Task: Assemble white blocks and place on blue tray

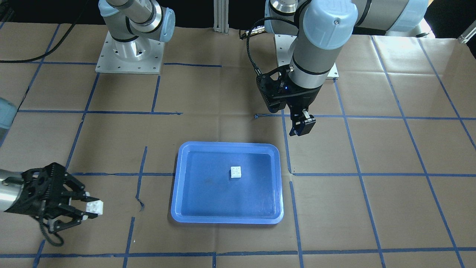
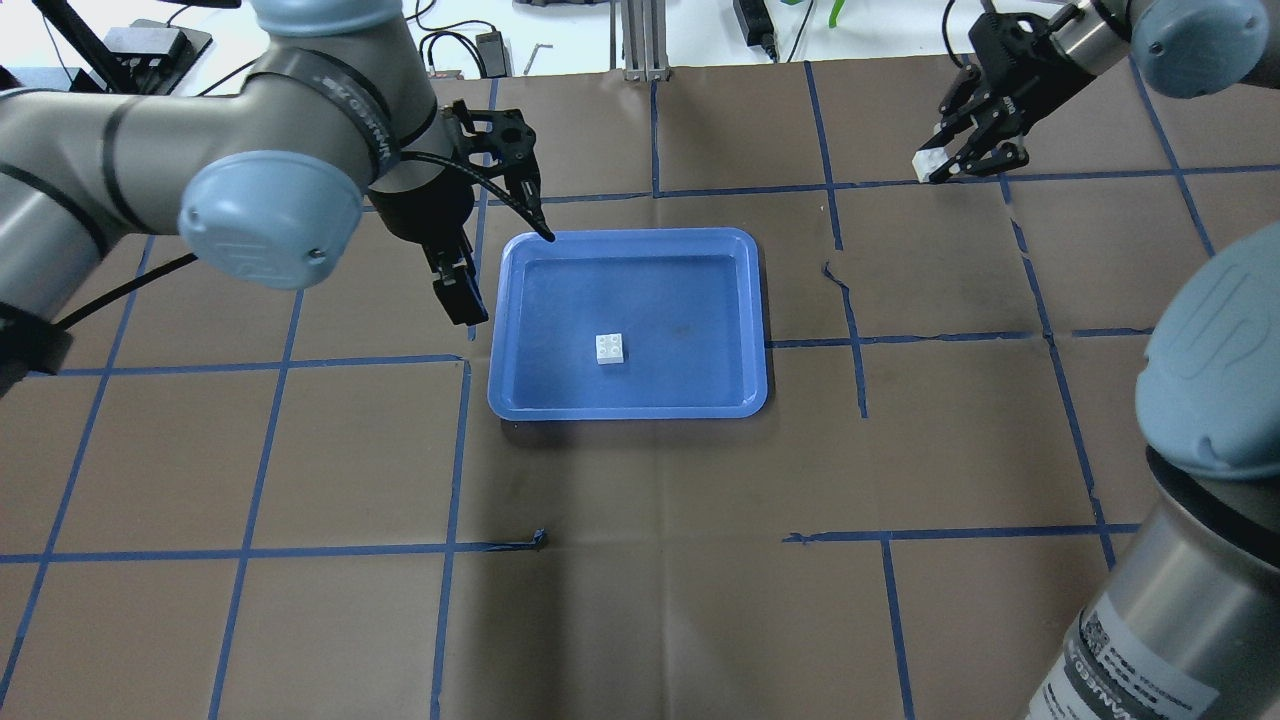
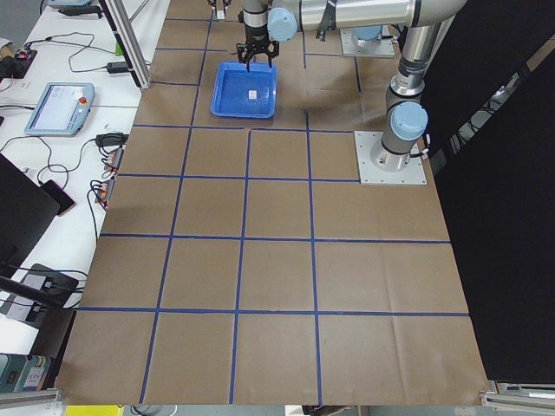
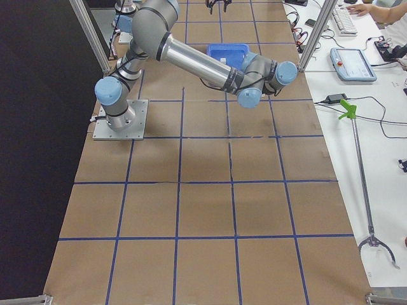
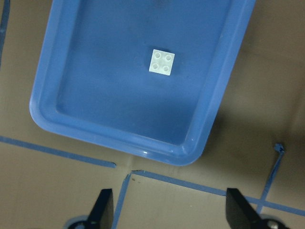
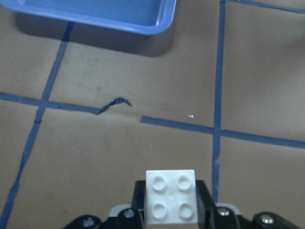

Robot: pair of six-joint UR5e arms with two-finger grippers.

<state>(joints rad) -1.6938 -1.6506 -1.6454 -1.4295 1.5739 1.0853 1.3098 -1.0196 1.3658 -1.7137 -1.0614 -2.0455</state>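
One white block (image 1: 236, 172) lies studs-up inside the blue tray (image 1: 187, 208), right of its middle in the front view; it also shows in the overhead view (image 2: 610, 348) and the left wrist view (image 5: 161, 62). My right gripper (image 1: 92, 208) is shut on the second white block (image 6: 170, 195), held above the paper far from the tray (image 2: 520, 400); it also shows in the overhead view (image 2: 930, 167). My left gripper (image 1: 302, 125) hangs open and empty just outside the tray's edge; its fingertips (image 5: 103, 206) frame the tray's corner (image 5: 190, 148).
Brown paper with blue tape grid lines (image 2: 460, 450) covers the table. Both arm bases (image 1: 130, 56) stand at the robot side. Torn tape bits (image 2: 838, 280) lie right of the tray.
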